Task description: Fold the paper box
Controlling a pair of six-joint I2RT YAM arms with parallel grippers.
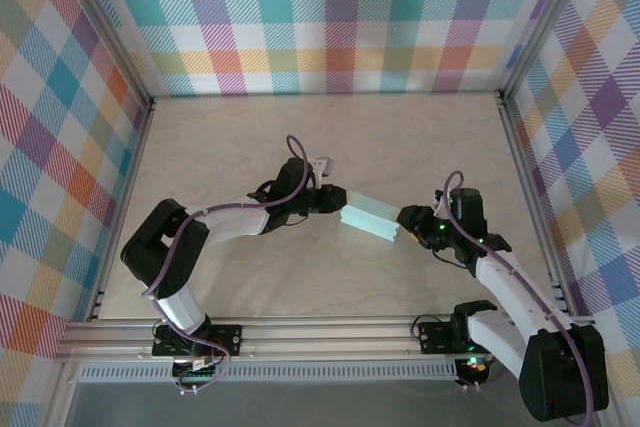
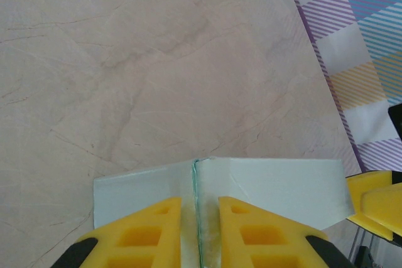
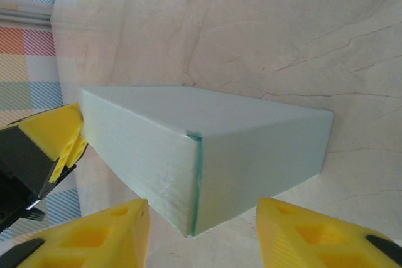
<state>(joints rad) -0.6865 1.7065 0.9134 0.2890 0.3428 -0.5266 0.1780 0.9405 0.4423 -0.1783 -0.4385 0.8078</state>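
Left pincer (image 2: 200, 204): narrow, clamped on a thin upright card wall at one end of the paper box (image 2: 276, 187).
Right pincer (image 3: 201, 205): spread wide; box corner sits in the gap, clear of both fingers (image 3: 113, 230).
Paper box position: folded, mint-green, mid desk (image 1: 330, 137), spanning between the two pincers.
Contact with desk: cannot tell.

I count one paper box (image 1: 370, 219) and one counter (image 1: 250, 147), and two pincers of my own: my left pincer (image 1: 337, 204) and my right pincer (image 1: 406, 218).
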